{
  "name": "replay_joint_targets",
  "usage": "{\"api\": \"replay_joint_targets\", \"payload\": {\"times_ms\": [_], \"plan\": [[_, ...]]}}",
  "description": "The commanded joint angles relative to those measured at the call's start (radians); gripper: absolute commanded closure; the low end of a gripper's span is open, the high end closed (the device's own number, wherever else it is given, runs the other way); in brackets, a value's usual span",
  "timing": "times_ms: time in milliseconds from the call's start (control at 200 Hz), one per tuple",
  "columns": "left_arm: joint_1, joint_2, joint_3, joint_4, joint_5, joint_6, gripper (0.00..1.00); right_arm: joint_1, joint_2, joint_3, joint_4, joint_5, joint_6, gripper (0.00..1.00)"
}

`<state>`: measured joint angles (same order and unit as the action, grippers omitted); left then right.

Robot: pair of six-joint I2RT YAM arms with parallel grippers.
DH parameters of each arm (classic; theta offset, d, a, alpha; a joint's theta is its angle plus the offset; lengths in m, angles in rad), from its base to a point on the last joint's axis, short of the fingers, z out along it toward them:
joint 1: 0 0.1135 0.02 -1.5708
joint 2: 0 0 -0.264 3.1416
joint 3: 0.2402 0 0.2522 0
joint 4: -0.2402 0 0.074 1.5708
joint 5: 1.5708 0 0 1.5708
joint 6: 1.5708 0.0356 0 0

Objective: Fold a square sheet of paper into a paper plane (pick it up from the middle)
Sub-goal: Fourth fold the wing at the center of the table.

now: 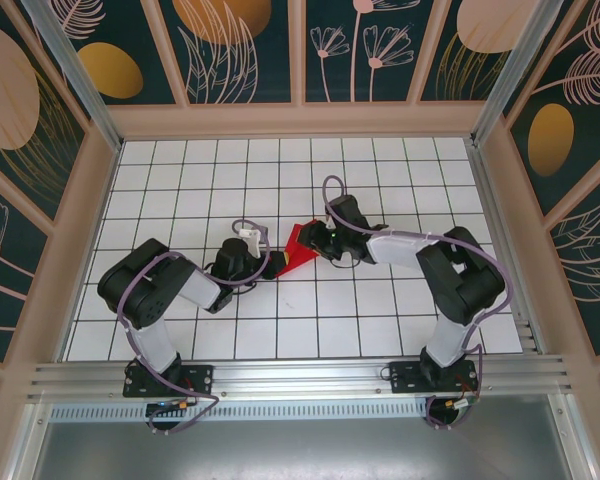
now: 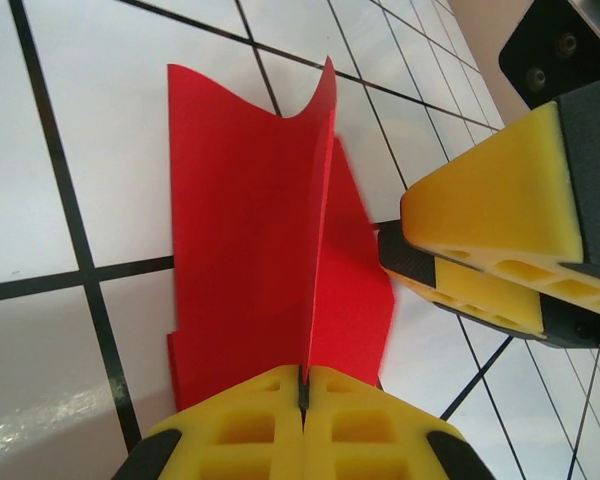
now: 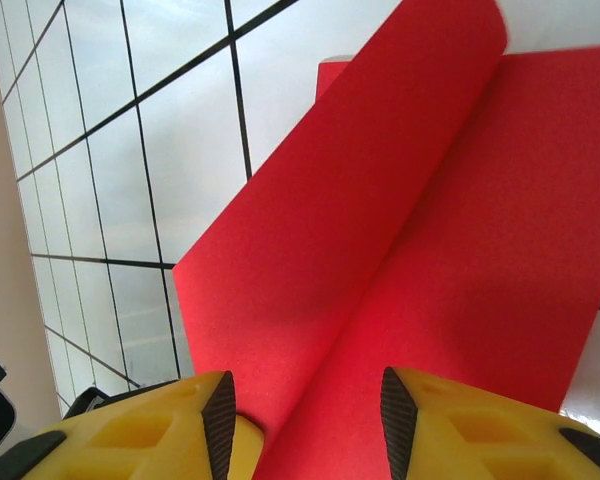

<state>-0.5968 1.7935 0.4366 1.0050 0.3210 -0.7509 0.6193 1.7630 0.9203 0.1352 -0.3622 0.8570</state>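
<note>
1. two pincers meet at the red paper (image 1: 298, 250), which lies near the middle of the white gridded desk (image 1: 180, 180), between the two arms.
2. the left pincer (image 1: 271, 264) comes in from the left. in its wrist view its yellow fingers (image 2: 250, 420) are pressed together, with an upright flap of the red paper (image 2: 250, 250) pinched between them at its near end (image 2: 302, 385).
3. that flap stands on edge. the rest of the sheet lies flat on the desk to either side, and its far edge curls upward.
4. the right pincer (image 1: 316, 246) reaches in from the right. in the left wrist view it (image 2: 410, 235) sits just beside the paper's right edge.
5. in its own wrist view the right pincer (image 3: 305, 400) has its jaws apart, one on each side of a raised fold of the red paper (image 3: 400, 230) that runs away from the camera. whether its pads (image 3: 218, 420) touch the paper cannot be told.
6. the paper covers a crossing of the black grid lines (image 2: 75, 230).
</note>
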Motion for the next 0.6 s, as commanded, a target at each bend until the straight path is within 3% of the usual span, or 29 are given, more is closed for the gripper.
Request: {"api": "replay_joint_targets", "payload": {"times_ms": [0, 595], "plan": [[-0.003, 0.011, 0.020, -0.042, -0.004, -0.062, 0.99, 0.011, 0.034, 0.050, 0.007, -0.019, -0.041, 0.54], [-0.004, 0.013, 0.007, -0.036, 0.004, -0.110, 0.95, 0.032, 0.118, 0.123, -0.094, 0.014, -0.057, 0.51]]}}
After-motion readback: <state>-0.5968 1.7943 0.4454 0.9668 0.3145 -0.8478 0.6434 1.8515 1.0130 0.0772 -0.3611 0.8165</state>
